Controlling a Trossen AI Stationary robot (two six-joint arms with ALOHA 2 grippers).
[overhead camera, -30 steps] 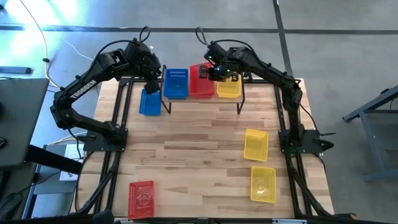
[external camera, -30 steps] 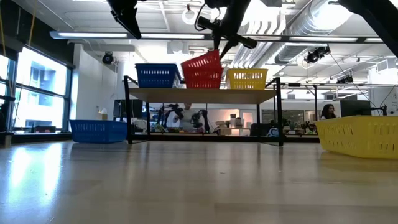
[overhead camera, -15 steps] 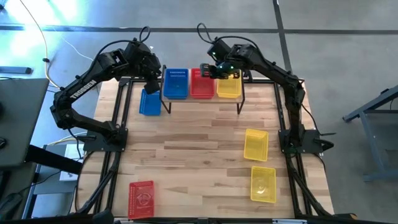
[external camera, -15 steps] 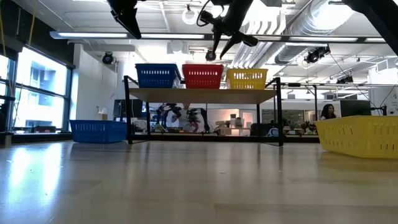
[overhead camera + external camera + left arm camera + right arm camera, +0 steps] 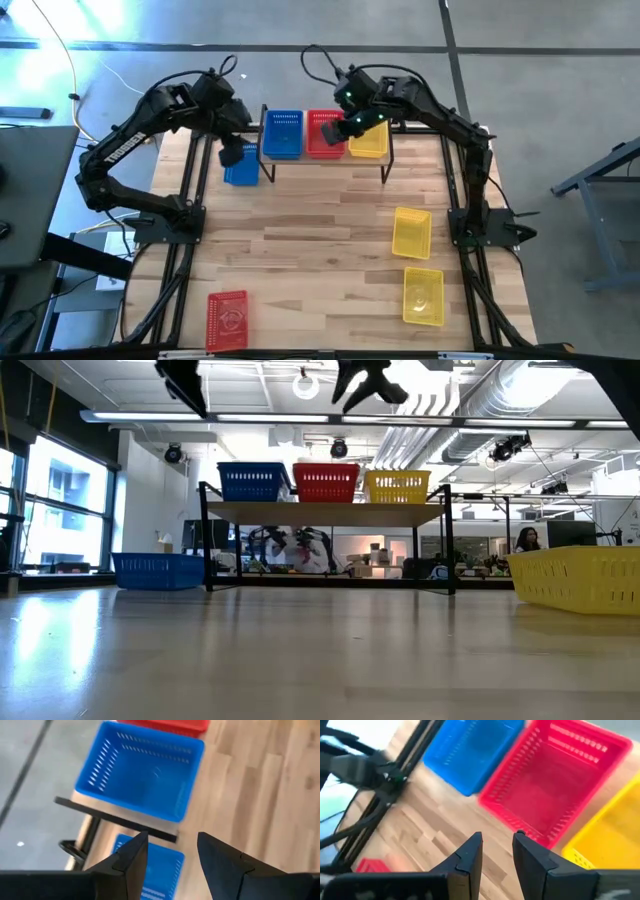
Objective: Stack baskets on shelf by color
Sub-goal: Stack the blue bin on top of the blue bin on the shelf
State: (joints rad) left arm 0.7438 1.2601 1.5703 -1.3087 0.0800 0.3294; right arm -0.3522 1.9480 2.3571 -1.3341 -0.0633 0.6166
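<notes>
Overhead, the right end effector [image 5: 352, 122] hovers empty and parted above the red basket [image 5: 323, 134] (the low view shows its fingers).

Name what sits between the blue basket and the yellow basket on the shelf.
A red basket sits between the blue basket and yellow basket on the shelf, clearest in the low view.

Baskets [image 5: 283, 134] were perforated plastic, slightly glossy; shelf [image 5: 325, 512] pale wood on thin black metal legs; table [image 5: 320, 240] matt planks.
</notes>
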